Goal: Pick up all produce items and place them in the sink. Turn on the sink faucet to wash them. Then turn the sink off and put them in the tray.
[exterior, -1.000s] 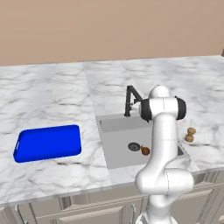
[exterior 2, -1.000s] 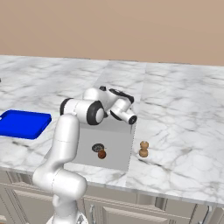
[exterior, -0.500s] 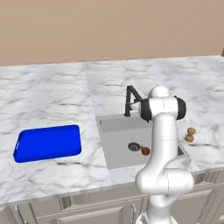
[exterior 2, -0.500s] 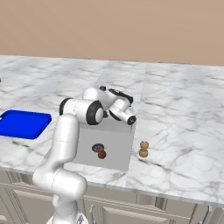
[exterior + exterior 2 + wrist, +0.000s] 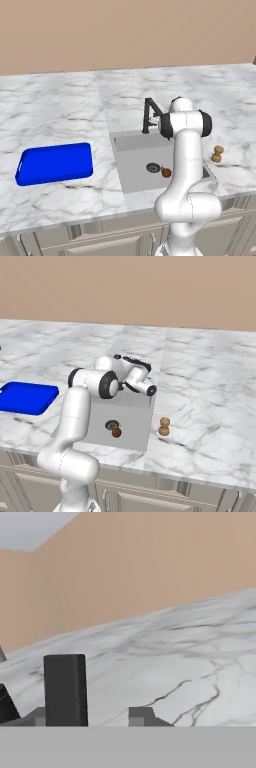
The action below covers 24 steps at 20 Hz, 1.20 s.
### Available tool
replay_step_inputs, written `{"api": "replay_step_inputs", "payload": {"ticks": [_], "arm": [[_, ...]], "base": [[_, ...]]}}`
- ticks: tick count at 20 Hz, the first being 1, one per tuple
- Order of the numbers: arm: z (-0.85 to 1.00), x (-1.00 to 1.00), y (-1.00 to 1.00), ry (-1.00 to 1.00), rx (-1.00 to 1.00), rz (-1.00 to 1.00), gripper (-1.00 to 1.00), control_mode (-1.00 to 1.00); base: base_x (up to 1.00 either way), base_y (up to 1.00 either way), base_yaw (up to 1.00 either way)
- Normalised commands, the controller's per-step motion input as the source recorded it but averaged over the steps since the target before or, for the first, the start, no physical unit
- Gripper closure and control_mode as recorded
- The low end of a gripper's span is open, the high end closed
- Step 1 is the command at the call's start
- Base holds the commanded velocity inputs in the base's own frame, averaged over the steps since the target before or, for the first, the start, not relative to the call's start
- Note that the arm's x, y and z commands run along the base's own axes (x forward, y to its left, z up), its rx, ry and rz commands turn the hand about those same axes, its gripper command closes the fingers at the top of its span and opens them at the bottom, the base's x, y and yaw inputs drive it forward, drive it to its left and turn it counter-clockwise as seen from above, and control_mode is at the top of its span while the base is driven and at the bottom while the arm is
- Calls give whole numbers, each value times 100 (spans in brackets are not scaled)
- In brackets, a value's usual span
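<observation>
The white arm rises in front of the sink (image 5: 134, 165), a grey basin sunk into the marble counter (image 5: 55, 110), and bends at its dark elbow so that the hand (image 5: 148, 389) reaches over the back of the basin. In the left base view the hand sits just beside the black faucet (image 5: 149, 114), whose post stands upright at the rear rim of the sink; whether the two are touching cannot be told. From the right base view the hand points out toward the right edge of the basin, and the arm hides the faucet.

The hand is open, its fingertips standing apart, and nothing can be seen between them. In the hand view a dark finger (image 5: 65, 689) stands in the lower left against the veined counter and the tan wall (image 5: 150, 567) beyond it.

One orange-brown piece of produce (image 5: 165, 172) lies on the sink floor, just beside the round dark drain (image 5: 152, 167). A single tan object sits on the counter to the right of the sink, near its rim. The blue tray (image 5: 55, 163) rests flat on the counter well to the left of the basin.
</observation>
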Motion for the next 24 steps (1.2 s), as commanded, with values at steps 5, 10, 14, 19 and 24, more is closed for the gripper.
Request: {"api": "replay_step_inputs", "payload": {"ticks": [5,10,14,19,24], "arm": [[-40,0,-100,5,13,0,100,-100],[-42,-2,-100,3,15,0,100,-100],[-45,-1,-100,4,15,0,100,-100],[-46,0,-98,5,14,0,100,-100],[-20,5,-52,2,6,7,100,-100]], "base": [[0,0,0],[0,0,0],[0,0,0],[0,0,0],[0,0,0]]}}
